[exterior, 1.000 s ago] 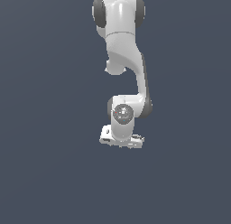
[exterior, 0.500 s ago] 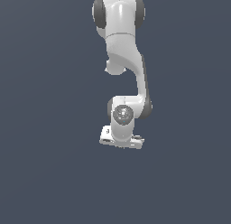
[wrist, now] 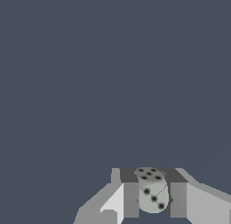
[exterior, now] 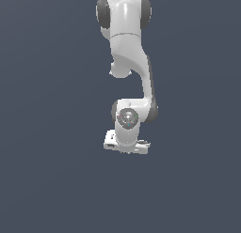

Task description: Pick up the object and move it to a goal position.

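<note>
The die (wrist: 151, 190) sat squarely between the gripper (wrist: 153, 198) fingers (wrist: 131, 199) in the wrist view — a pale grey cube with rounded corners and black pips, the dark pads pressed against two opposite sides. So the gripper was closed on the die, and no gap showed on either side of it. That settled the relation on which the coming move depended: the die lay in no direction from the gripper, because it was already inside the grasp and would travel wherever the hand went.

The die had no real long axis (it looked about as tall as it was wide), so its orientation in the grip seemed to matter little. One face toward the camera carried a diagonal line of three pips, and the face above it carried several more, too foreshortened to count with confidence.

In the exterior view the arm (exterior: 126, 63) hung down over a plain dark floor (exterior: 47, 180), with the gripper (exterior: 126, 148) at its lower end, near the middle of the scene. The die itself was hidden there behind the hand. Whether it was off the floor could not be told from either view.

No goal marker appeared in either picture, so which way the carry had to go could not be judged.

As for writing — no brand, label or lettering could be read anywhere; the pips were the only marks, apart from a few tiny coloured dots on the wrist joint
</note>
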`<state>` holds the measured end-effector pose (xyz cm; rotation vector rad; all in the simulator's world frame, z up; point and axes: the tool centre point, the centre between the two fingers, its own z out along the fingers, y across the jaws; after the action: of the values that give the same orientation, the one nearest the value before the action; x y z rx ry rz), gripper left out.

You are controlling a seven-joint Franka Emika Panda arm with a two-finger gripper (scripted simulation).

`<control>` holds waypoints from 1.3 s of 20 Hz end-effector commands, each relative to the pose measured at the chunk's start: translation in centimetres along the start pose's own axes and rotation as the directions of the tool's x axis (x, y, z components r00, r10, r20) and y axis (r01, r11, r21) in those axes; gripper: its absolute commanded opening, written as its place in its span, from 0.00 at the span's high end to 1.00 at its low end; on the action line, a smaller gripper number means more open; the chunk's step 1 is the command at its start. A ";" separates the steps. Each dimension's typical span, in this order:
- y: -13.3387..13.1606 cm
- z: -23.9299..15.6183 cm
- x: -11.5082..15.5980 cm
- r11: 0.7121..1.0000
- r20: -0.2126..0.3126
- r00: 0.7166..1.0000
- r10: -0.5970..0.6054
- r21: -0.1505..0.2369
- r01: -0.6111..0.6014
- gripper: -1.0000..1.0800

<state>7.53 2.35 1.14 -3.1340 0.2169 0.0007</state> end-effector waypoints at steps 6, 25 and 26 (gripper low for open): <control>1.5 -1.2 -1.1 1.000 0.000 1.000 0.000 0.000 0.000 1.00; 10.6 -8.8 -8.0 1.000 0.000 1.000 0.001 0.000 -0.001 1.00; 11.0 -9.1 -8.2 1.000 0.000 1.000 0.001 0.000 -0.001 1.00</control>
<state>-1.60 -6.89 9.79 -3.1337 0.2190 -0.0006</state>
